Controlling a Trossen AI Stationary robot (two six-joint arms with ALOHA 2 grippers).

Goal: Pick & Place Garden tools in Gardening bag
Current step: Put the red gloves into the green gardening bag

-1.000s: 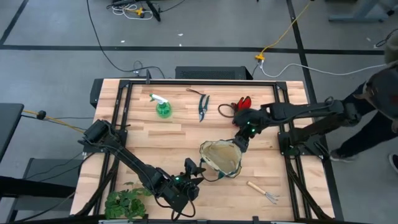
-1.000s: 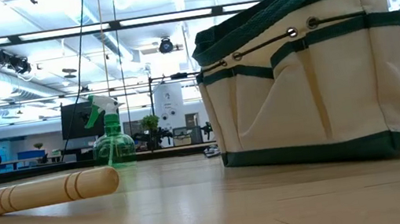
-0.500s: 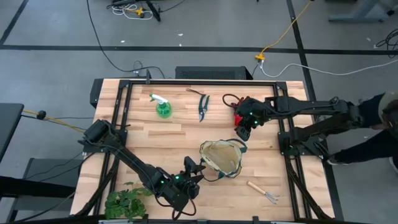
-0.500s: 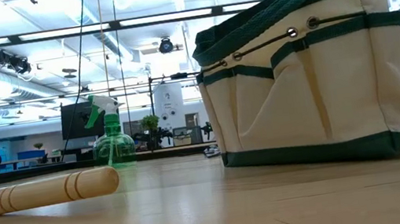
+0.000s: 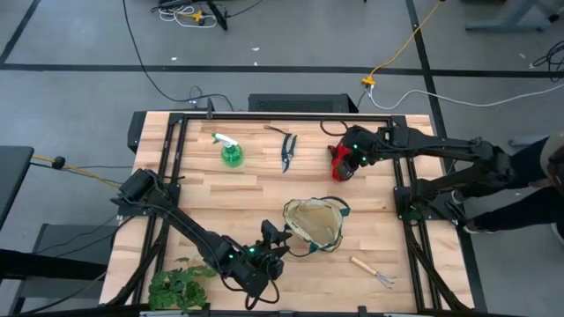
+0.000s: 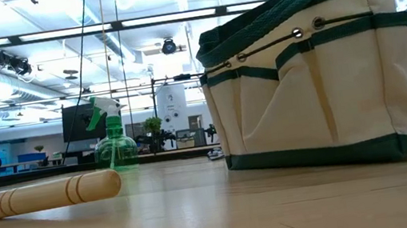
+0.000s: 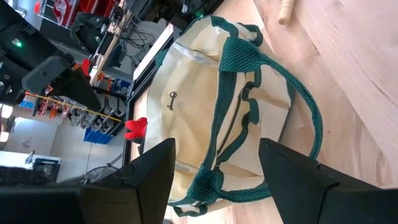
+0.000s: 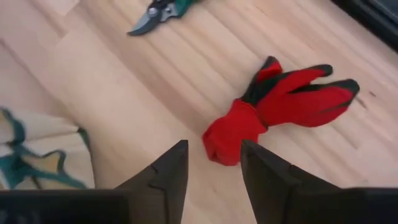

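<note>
Bag sits open at mid-table in the high view, near the front edge. Left gripper hovers just beside its left rim, unmoved since a second ago. Right gripper has swung away from the bag's rim to the back right, now over the red gloves. Shears and spray bottle lie at the back, one rake front right.

Low view: bag upright, rake handle lying at left, bottle behind. The dark arm part earlier above the bag's top is still there.

Left wrist view: fingers apart, empty, with the bag's green handle between and beyond them.

Right wrist view: fingers spread either side of the gloves (not touching them), shears farther off.
</note>
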